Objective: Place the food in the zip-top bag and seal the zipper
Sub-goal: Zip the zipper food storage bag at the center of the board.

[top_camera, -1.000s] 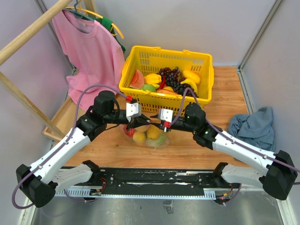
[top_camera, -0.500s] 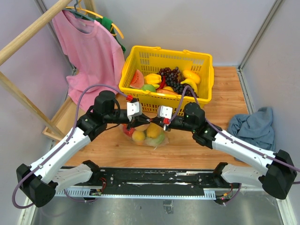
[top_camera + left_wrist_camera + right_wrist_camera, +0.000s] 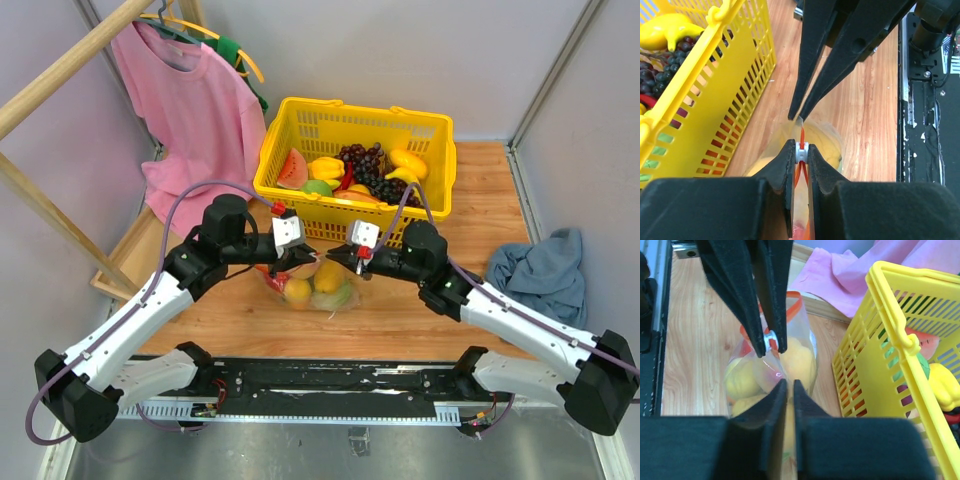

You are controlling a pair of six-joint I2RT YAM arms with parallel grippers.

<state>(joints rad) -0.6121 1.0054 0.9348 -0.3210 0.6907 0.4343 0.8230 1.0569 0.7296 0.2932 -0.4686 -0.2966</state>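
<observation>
On the wooden table [image 3: 480, 200], just in front of the yellow basket [image 3: 300, 130], the zip-top bag [image 3: 801, 342] stands pulled up between the two arms, with the food [image 3: 742, 380], yellow and orange pieces, already resting inside it. The left gripper [image 3: 800, 147] is clamped narrowly on the small white tip [image 3: 801, 150] of the red zipper [image 3: 794, 305], as it was half a second ago. What has changed is the right arm: its wrist has drawn a little to the right, away from the left one, so the two grippers stand slightly further apart over the bag's mouth. The right gripper [image 3: 789, 385] is closed down to a thin slit and appears to pinch the clear film at the bag's end. That spreading likely tautens the top edge, so that the slider can run along a straight track; sealing seems to be the step in hand, with filling apparently done. No brand, label or writing can be read in any view.
</observation>
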